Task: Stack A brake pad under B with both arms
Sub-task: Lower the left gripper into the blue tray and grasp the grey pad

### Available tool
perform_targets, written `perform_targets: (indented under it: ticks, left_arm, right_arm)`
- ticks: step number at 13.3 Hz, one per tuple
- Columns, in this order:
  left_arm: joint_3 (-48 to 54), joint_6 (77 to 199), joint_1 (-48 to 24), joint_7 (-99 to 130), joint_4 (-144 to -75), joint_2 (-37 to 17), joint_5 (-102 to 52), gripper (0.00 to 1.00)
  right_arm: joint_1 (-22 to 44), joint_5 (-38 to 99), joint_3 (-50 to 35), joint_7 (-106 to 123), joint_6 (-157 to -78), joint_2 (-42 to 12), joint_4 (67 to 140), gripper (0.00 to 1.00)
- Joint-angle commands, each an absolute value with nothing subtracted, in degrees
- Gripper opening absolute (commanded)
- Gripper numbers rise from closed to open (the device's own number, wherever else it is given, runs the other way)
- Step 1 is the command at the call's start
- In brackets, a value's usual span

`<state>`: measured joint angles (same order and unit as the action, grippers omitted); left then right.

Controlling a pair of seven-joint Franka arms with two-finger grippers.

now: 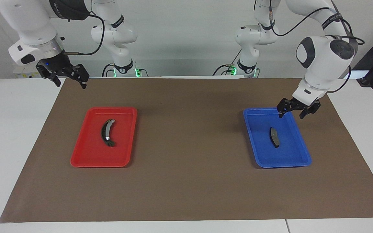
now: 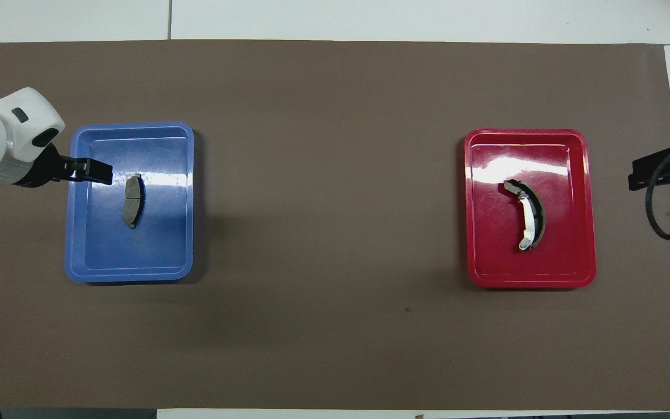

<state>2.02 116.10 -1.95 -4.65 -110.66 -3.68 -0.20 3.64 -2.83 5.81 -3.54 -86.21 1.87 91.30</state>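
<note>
The A brake pad point(image 1: 274, 137) point(image 2: 132, 200), short and all dark, lies flat in the middle of the blue tray point(image 1: 290, 152) point(image 2: 96, 256). B point(image 1: 105, 132) point(image 2: 528, 216), the longer curved shoe with a silver strip, lies in the red tray point(image 1: 89, 155) point(image 2: 567, 256). My left gripper point(image 1: 291, 114) point(image 2: 102, 173) hangs open over the blue tray's rim, above the pad and not touching it. My right gripper point(image 1: 71, 84) point(image 2: 631, 174) waits open, raised over the mat's edge at the right arm's end, well away from the red tray.
A brown mat point(image 1: 189, 181) covers the table. The two trays sit far apart on it, one toward each arm's end. Bare mat lies between the trays.
</note>
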Motion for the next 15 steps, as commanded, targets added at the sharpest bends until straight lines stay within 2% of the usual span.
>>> perform_targets:
  ticks: [1, 6, 13, 14, 15]
  left_arm:
    - [1.93, 124.33, -1.58, -5.19, -114.25, -7.8, -0.26, 0.96]
    - [2.02, 135.7, 0.42, -5.97, -119.7, -14.05, -0.26, 0.96]
    - [2.11, 135.18, 0.18, -8.17, -122.96, -13.71, -0.26, 0.91]
    - [2.11, 135.09, 0.09, -8.26, -122.96, -13.71, -0.26, 0.81]
    - [2.2, 134.91, 0.09, -8.44, -122.87, -13.71, -0.26, 0.66]
  right_arm:
    - [3.52, -2.9, 5.98, -2.9, -86.92, 2.55, 92.2, 1.0]
    - [3.52, -2.9, 5.98, -2.9, -86.92, 2.55, 92.2, 1.0]
    - [3.52, -2.9, 6.06, -2.9, -86.92, 2.55, 92.2, 1.0]
    - [3.52, -2.9, 5.98, -2.9, -86.84, 2.55, 92.2, 1.0]
    - [3.43, -2.9, 6.06, -2.9, -86.92, 2.55, 92.2, 1.0]
